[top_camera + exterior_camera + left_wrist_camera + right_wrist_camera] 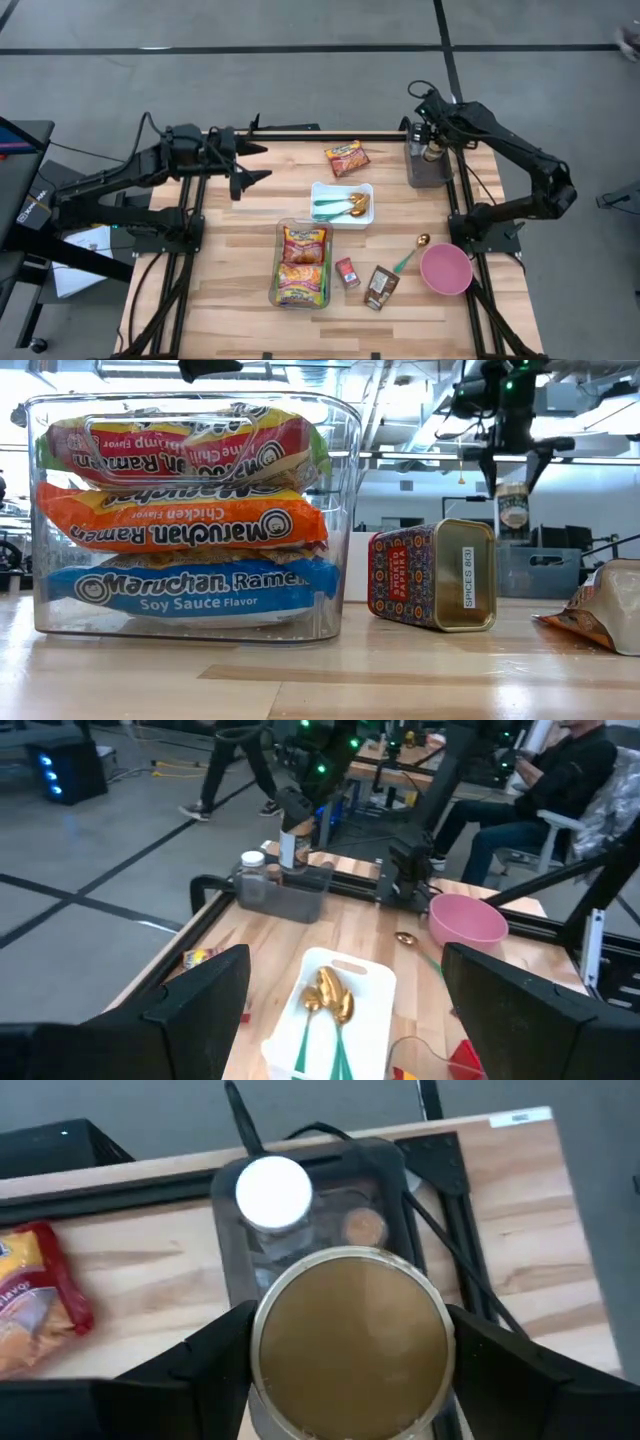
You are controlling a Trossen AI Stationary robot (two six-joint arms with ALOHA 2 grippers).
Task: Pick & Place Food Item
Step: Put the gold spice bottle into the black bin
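Observation:
A jar with a gold lid (pixel 350 1335) hangs over the grey bin (pixel 428 170) at the table's far right corner, with my right gripper (pixel 432 140) shut on it. In the bin stand a white-lidded jar (pixel 272 1188) and a smaller brown-lidded one (pixel 363 1228). The low view shows the held jar (pixel 513 508) hanging below the fingers. My left gripper (pixel 262 163) stands open and holds nothing. It is above the table's far left part and points toward the right side. My right gripper pinches the jar between its two fingers at the top, on opposite sides of the gold lid's rim (pixel 258 1342). The fingers come from above, slanting down. The jar hangs upright below them, clear of the grey bin and the jars in it.
A clear bin of ramen packs (pixel 303 262) stands near the middle front, and a white tray with gold spoons (pixel 342 203) lies beyond it. A loose ramen pack (pixel 347 158) lies at the far middle. A red tin (pixel 347 272), a brown packet (pixel 381 287), a spoon (pixel 412 252) and a pink bowl (pixel 446 268) lie at the near right.

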